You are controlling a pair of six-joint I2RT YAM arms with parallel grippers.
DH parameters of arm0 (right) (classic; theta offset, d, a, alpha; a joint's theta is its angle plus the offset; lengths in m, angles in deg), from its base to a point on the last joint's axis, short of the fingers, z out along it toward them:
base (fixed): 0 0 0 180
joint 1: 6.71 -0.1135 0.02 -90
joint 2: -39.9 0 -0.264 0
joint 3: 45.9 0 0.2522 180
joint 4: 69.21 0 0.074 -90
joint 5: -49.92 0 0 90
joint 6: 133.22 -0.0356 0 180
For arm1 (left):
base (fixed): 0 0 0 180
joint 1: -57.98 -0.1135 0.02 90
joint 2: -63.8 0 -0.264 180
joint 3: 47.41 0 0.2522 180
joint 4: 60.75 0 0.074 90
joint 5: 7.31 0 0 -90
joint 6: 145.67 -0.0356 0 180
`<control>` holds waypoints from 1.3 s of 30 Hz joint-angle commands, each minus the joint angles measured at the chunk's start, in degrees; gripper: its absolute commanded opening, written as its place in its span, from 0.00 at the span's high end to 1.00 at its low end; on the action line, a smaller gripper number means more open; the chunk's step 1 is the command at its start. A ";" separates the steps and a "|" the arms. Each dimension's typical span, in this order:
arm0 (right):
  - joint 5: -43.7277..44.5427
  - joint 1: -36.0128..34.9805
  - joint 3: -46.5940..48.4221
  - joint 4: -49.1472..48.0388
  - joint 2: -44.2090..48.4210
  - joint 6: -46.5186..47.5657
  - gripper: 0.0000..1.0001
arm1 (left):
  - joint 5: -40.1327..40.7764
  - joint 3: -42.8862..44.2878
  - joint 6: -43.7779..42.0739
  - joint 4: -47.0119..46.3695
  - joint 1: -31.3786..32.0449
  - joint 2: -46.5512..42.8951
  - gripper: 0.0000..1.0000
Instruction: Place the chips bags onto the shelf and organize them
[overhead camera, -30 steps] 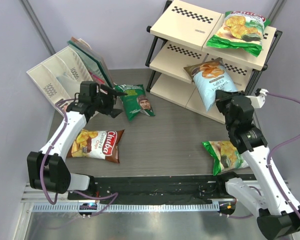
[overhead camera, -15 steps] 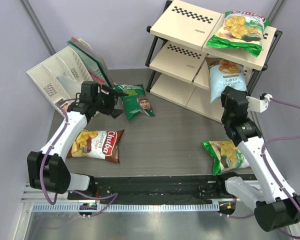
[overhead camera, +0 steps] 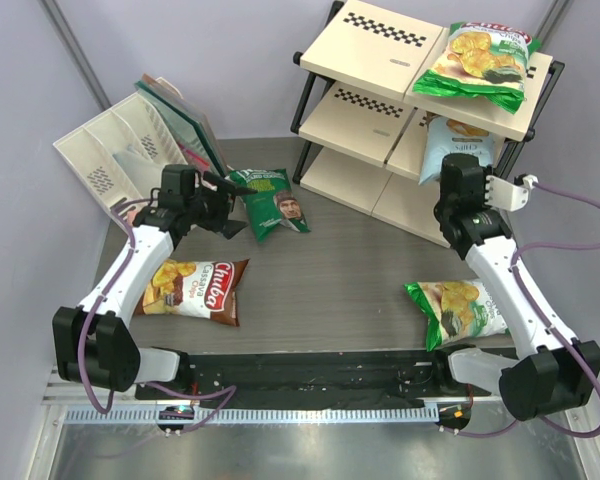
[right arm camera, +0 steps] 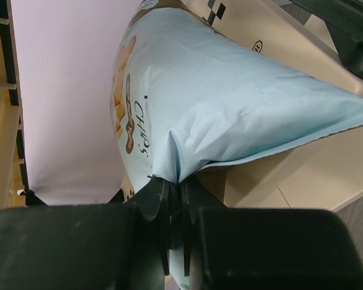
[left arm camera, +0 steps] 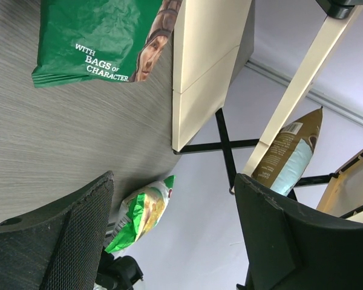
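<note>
Grey woodgrain tabletop (overhead camera: 350, 270), lilac walls behind. Right arm stretches up to the black-framed three-tier shelf (overhead camera: 375, 45), the right gripper (right arm camera: 175, 199) clamped on the crimped seam of the glossy light blue chips bag (right arm camera: 230, 103), which tilts over the middle board. Left gripper (overhead camera: 228, 205) hovers agape, empty, just beside a green chips bag (overhead camera: 272, 200).

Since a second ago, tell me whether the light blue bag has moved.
Yes. The light blue bag went up and right in the overhead view, in under the top board of the shelf.
</note>
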 commanded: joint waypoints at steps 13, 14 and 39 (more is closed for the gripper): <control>-7.35 0.17 3.86 4.78 -6.61 -1.98 0.35 | -0.85 -0.49 -0.69 -2.14 0.22 -0.22 0.22; -7.97 0.26 3.95 5.92 -6.26 -1.89 0.34 | -0.58 -0.32 -1.30 -2.14 0.22 -0.31 0.22; -27.47 0.17 -1.42 21.22 15.72 2.49 0.24 | 5.57 12.68 -21.77 7.52 0.31 11.81 0.16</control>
